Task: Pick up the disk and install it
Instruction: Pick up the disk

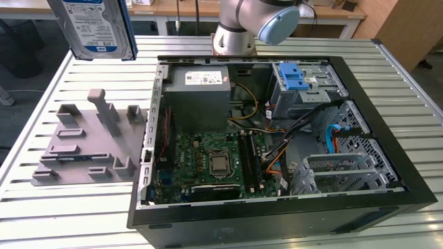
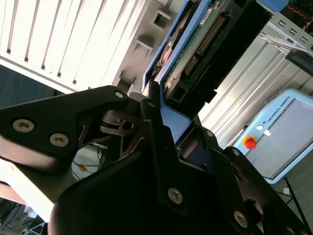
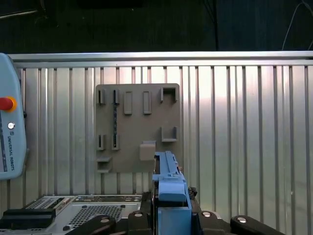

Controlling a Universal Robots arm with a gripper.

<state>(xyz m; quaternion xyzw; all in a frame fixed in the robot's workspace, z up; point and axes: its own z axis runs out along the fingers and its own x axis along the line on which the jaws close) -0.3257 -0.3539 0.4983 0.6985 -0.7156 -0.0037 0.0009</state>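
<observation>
Two black fingers [image 2: 152,105] of the gripper [image 2: 172,122] are clamped on the blue-bracketed edge of the disk [image 2: 195,49], which juts out edge-on from between them. In the exterior view the disk hangs in the air, label showing, off the open computer case [image 1: 277,220] toward the exterior view's left. Beside the case, a grey fixture plate [image 1: 83,142] lies on the slatted table [image 1: 69,218]. At the case's near right corner sits the grey drive cage [image 1: 312,96].
</observation>
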